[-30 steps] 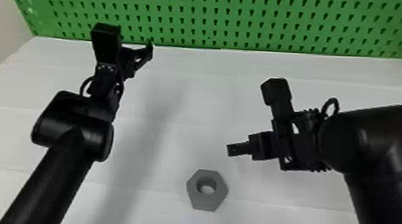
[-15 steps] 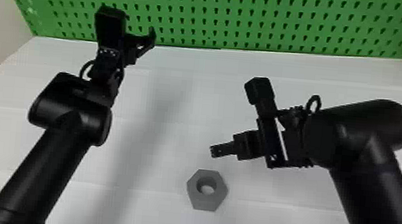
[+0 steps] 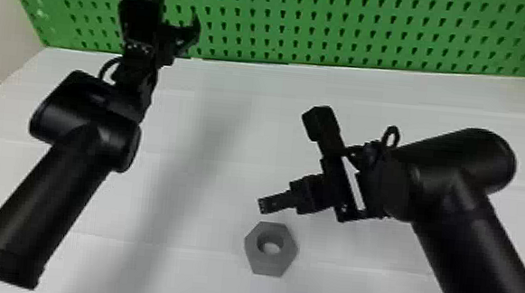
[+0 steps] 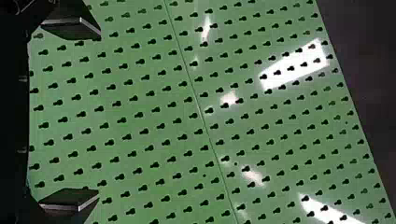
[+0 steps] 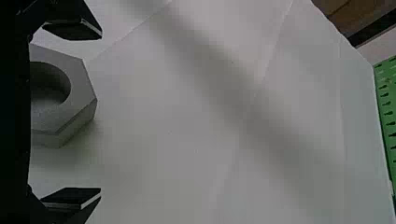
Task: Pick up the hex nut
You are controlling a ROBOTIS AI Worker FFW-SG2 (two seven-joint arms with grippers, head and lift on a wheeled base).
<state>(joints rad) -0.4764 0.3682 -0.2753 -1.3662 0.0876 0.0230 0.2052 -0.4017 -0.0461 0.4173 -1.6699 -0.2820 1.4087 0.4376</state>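
A grey hex nut (image 3: 281, 263) lies flat on the white table, hole facing up, in the head view's lower middle. Just beyond it and slightly to its right is my right gripper (image 3: 268, 205), apart from it. In the right wrist view the nut (image 5: 77, 109) shows behind the wide-apart fingers of the right gripper (image 5: 100, 114), its near part hidden by the gripper body. My left gripper (image 3: 194, 29) is at the far left, in front of the green board; its own wrist view shows the left gripper (image 4: 99, 114) open with nothing between its fingers.
The white table (image 3: 415, 98) spreads under both arms. A green pegboard (image 3: 330, 31) stands upright along its far edge. The left forearm (image 3: 39, 197) crosses the left side, and the right forearm (image 3: 483, 258) spans the lower right.
My right gripper has moved left and a little nearer, closer to the nut. The left gripper has shifted slightly toward the far side. The nut has stayed in place.
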